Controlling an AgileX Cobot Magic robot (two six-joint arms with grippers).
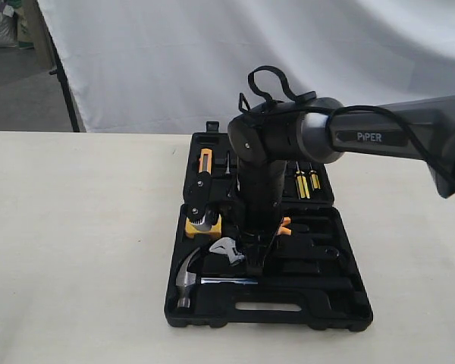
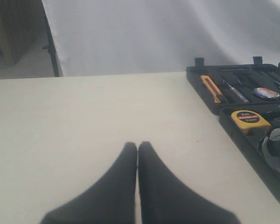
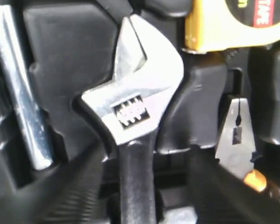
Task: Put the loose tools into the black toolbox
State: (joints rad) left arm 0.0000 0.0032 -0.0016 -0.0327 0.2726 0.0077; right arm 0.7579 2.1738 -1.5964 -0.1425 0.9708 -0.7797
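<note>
Cream tabletop (image 1: 76, 227) before a white backdrop: the right gripper (image 3: 147, 163) stands open astride the adjustable wrench (image 3: 140, 93), gripping nothing, the wrench lying in the black toolbox (image 1: 341, 311) beside the hammer (image 1: 188, 277), where a rising finger might snag and unseat it.

On the pale desk (image 1: 76, 227), the silver-jawed black-handled wrench (image 3: 140, 107) lies in the black plastic toolbox (image 1: 341, 303), right under the right pincer (image 1: 255, 258). The steel-headed claw hammer (image 1: 189, 277) lies in the toolbox too, left of the pincer in the exterior view.
</note>
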